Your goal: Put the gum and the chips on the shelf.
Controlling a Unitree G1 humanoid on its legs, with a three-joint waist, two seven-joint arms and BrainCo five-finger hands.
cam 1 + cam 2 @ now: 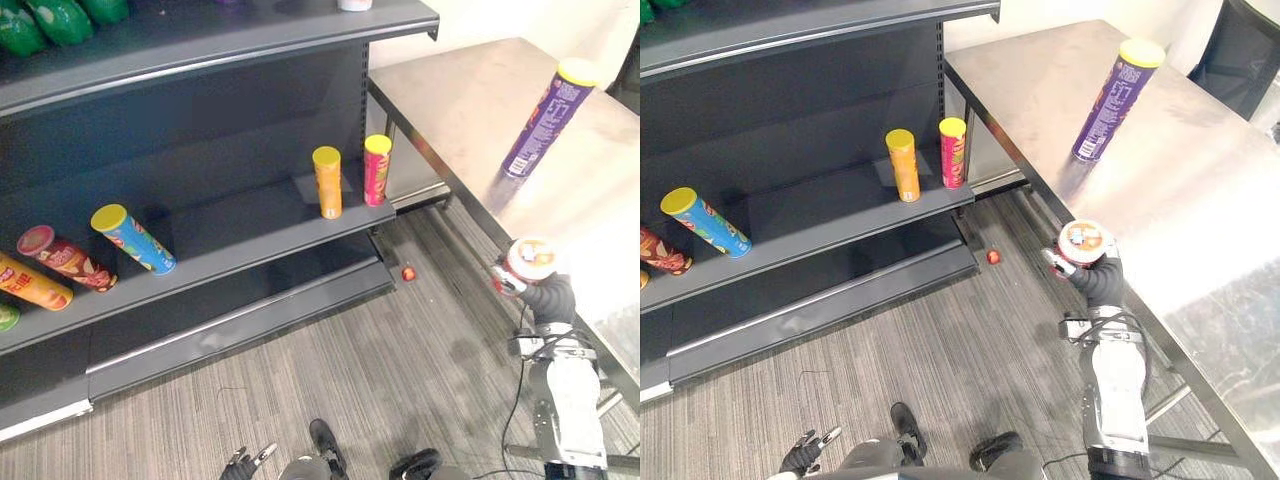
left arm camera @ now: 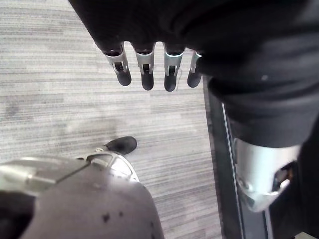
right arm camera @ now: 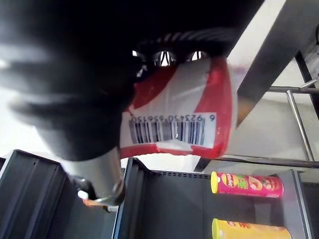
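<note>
On the shelf [image 1: 250,225] rest several upright cans [image 1: 327,181] [image 1: 377,170]; right hand [image 1: 1097,277] clasps one gum tub [image 1: 1085,240], left hand [image 2: 149,35] slack.

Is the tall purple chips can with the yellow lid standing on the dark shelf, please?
No, the purple chips can stands on the shiny steel table.

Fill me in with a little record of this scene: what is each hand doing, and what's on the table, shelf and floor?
Held: right hand curled round a red-and-white tub, by the steel table edge
Idle: left hand low, fingers relaxed, empty
On table: purple can, standing
On shelf: orange can and pink can upright; blue can standing upright
On floor: small red object near the shelf base
</note>
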